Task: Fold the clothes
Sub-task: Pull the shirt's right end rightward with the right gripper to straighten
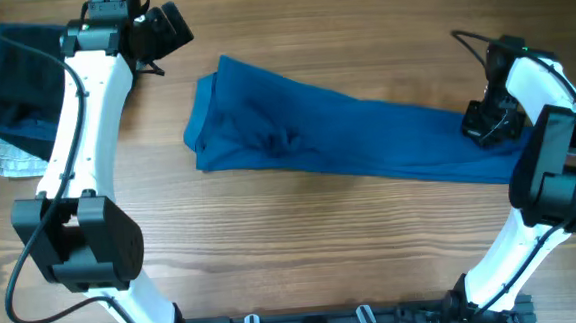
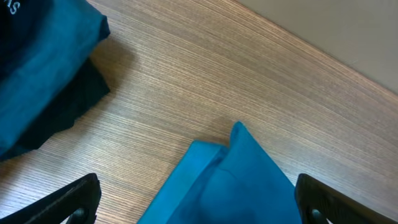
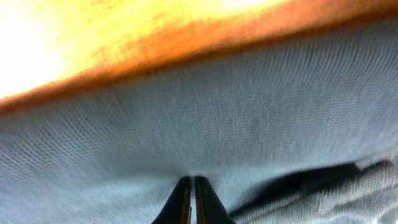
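Observation:
The clothes point(image 1: 346, 128), one mid-blue T-shirt, lie as a long band from the upper middle of the table down to the right. My left gripper point(image 1: 170, 30) hovers open just off the shirt's upper-left end. In the left wrist view that end of the shirt point(image 2: 230, 180) lies between and beyond the wide-apart fingers point(image 2: 68, 202), with nothing held in the left gripper point(image 2: 196, 200). My right gripper point(image 1: 488, 121) sits on the shirt's right end. The right wrist view is filled with close, blurred fabric point(image 3: 199, 124), and the right gripper point(image 3: 191, 183) is shut, pinching it.
A pile of dark navy and black garments point(image 1: 13, 88) lies at the table's far left, with a small whitish patterned cloth point(image 1: 2, 157) under its front edge. The pile point(image 2: 43, 74) shows at the upper left of the left wrist view. Bare wood point(image 1: 304, 251) lies in front of the shirt.

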Motion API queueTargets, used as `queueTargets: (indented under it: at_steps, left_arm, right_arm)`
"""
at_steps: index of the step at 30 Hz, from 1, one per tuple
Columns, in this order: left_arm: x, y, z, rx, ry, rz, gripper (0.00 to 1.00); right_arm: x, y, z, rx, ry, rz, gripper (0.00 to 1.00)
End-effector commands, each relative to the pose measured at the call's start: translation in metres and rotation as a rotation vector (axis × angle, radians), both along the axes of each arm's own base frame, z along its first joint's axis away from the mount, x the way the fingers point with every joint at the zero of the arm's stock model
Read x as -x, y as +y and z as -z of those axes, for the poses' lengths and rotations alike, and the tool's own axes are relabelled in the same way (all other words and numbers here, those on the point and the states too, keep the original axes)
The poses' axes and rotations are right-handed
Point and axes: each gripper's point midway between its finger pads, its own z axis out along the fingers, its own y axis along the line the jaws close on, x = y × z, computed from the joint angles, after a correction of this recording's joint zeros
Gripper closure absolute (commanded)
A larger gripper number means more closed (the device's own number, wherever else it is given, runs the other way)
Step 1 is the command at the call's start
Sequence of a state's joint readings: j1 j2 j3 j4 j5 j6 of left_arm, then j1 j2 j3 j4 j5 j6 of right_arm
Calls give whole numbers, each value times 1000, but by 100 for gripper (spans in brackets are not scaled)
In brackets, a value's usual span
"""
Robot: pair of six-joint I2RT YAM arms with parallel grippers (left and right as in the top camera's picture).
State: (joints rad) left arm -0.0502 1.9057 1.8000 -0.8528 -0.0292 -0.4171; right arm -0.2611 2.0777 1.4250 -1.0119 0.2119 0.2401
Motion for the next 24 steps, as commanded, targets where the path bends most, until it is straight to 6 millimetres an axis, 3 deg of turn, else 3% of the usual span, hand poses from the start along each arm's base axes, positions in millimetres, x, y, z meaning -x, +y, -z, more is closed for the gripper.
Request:
queueTargets:
  at_steps: [1, 8, 12, 15, 18, 24]
  left_arm:
    - [-1, 1, -3, -1, -10, -10, 0]
    - [-1, 1, -3, -1, -10, -10, 0]
    - [-1, 1, -3, -1, -10, -10, 0]
    - [-1, 1, -3, -1, -10, -10, 0]
    - [-1, 1, -3, -1, -10, -10, 0]
    - [-1, 1, -3, -1, -10, -10, 0]
  right_arm:
    - [-22, 0, 7, -28, -78, 30, 94]
    - [-30, -3, 14, -15, -125, 27, 89]
    - [-74, -13, 14, 18, -283, -93, 91]
    - [-90, -16, 5, 28, -325, -154, 91]
    - [-75, -42, -12, 154, -238, -97, 90]
    - [-38, -78, -11, 163, -150, 17, 89]
